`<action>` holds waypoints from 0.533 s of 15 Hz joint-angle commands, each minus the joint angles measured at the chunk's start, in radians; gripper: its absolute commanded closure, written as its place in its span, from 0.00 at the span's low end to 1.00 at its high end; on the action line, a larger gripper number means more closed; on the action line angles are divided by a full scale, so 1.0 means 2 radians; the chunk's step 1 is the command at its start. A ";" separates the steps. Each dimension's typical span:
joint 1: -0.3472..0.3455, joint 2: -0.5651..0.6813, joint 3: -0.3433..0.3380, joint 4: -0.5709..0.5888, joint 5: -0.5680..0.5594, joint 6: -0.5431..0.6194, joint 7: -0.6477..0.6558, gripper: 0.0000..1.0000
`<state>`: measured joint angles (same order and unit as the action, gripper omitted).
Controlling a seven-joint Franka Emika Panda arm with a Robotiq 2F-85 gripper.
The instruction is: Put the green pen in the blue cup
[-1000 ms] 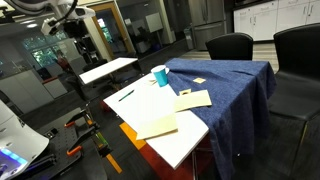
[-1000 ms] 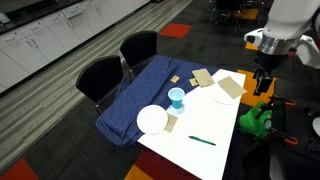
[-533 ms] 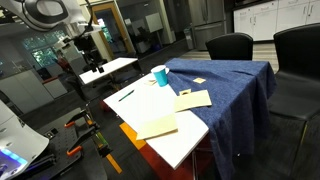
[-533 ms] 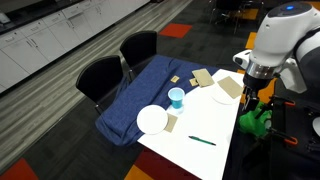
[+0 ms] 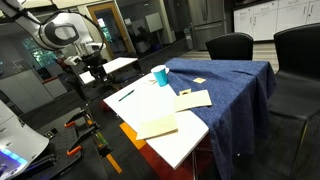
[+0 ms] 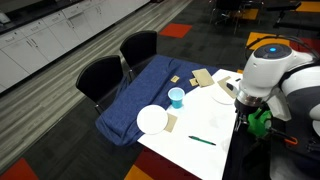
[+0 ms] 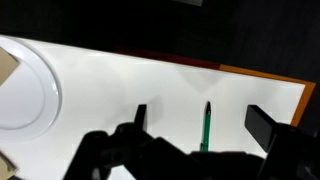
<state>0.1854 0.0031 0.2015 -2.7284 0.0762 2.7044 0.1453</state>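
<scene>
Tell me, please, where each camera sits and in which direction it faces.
An exterior view: low beside the white table, facing across it toward the chairs; the arm shows at far left.
An exterior view: high up, looking down on the table; the arm shows at right.
Wrist view: above the table, facing down; the open end effector frames the green pen below.
Shared: both exterior views show the pen and the blue cup.

Pen (image 6: 203, 141) on table (image 6: 188, 157), seemingly apart from cup (image 6: 177, 97)
</scene>
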 commanded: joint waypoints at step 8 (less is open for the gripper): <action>0.090 0.173 -0.056 0.097 -0.124 0.084 0.143 0.00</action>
<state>0.2803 0.2589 0.1625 -2.6072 -0.1039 2.8415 0.3403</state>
